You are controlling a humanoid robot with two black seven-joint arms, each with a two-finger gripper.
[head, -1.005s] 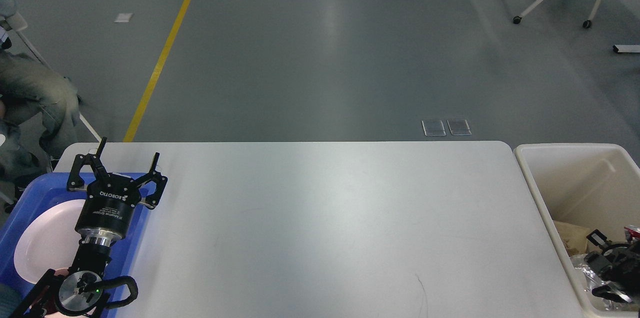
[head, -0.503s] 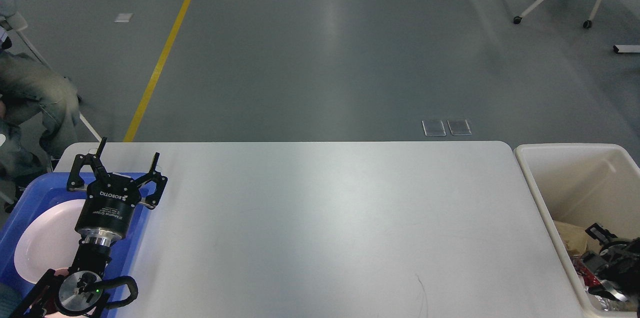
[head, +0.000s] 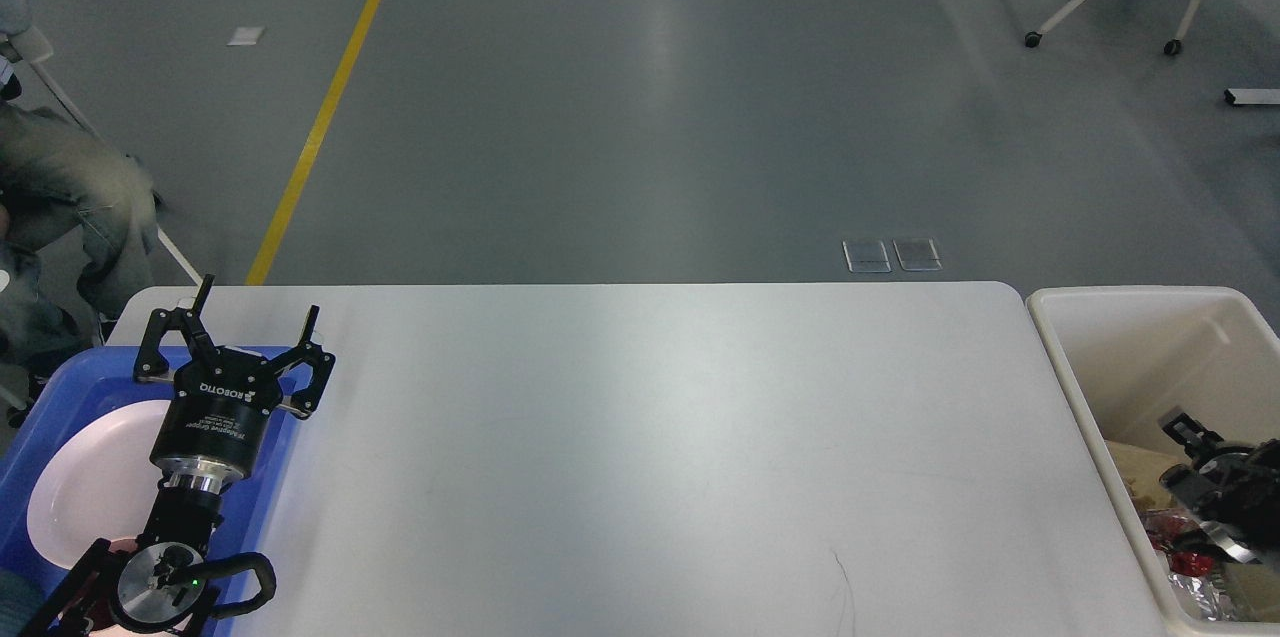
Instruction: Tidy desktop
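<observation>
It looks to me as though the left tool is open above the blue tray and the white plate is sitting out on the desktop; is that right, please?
Not quite. The white plate lies inside the blue tray, not out on the desktop, as the head view shows. The rest holds: the left tool is open above the tray's far corner.

Smooth, faintly glossy white desktop (head: 640,457); cream plastic bin (head: 1085,387); crinkled foil (head: 1195,589) inside
</observation>
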